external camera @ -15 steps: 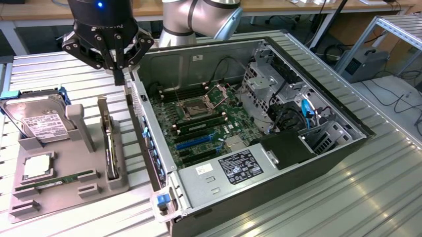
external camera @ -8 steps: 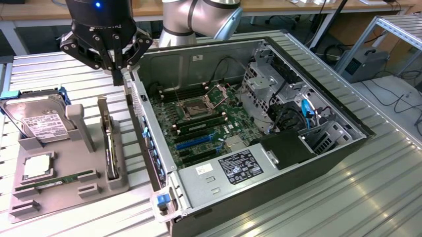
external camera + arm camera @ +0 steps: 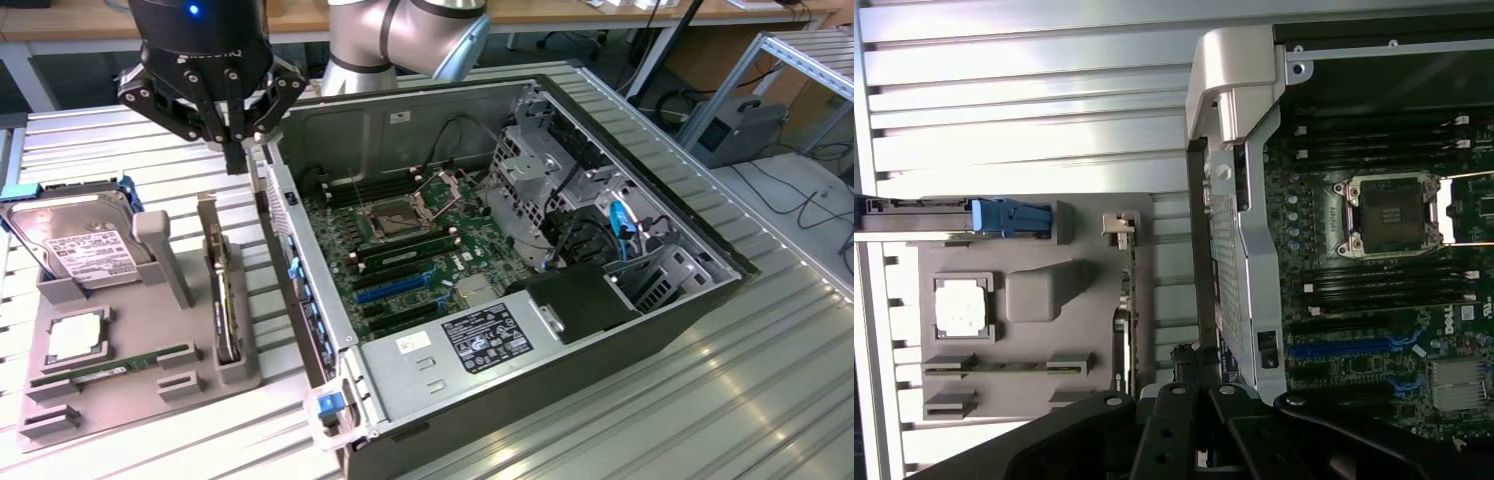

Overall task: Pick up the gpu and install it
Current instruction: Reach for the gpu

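1. Exterior view: the gripper hung with its fingers pressed together, holding nothing, above the table between the grey tray and the open computer case. The gpu stood on edge in the tray, on the side nearest the case.
2. Wrist view: the closed gripper sat beside the case's wall. The gpu stood edge-on in the tray, untouched.

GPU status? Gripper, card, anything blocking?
Gripper shut, empty, hovering beside the case wall. GPU edge-on in the gray holder, untouched. Nothing over the card.
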`<state>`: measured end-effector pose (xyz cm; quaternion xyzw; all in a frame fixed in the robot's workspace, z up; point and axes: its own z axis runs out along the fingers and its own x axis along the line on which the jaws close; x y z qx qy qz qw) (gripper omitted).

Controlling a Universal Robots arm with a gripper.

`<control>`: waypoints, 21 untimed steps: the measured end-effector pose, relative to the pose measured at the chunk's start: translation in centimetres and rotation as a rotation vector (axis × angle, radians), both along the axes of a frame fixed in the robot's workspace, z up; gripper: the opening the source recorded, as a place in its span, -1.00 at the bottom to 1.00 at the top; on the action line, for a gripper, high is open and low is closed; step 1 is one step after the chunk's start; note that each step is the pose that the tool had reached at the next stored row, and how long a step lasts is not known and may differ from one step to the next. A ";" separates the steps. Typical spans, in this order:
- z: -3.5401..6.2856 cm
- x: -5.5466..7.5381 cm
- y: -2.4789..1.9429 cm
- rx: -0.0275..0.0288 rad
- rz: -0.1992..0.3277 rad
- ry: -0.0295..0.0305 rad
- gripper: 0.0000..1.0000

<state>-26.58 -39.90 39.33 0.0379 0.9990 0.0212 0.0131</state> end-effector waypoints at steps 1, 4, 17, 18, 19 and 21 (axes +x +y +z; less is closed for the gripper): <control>0.00 0.0 0.00 0.0000 0.000 0.0000 -0.79; 0.00 -0.1 0.00 0.0000 0.000 0.0000 -0.79; -0.01 -0.5 0.00 0.0001 0.000 0.0000 -0.79; -0.01 -0.5 0.00 0.0001 0.000 -0.0001 -0.79; 0.00 -0.6 0.00 0.0000 0.000 0.0000 -0.79; -0.01 -0.6 0.00 0.0000 0.000 -0.0001 -0.79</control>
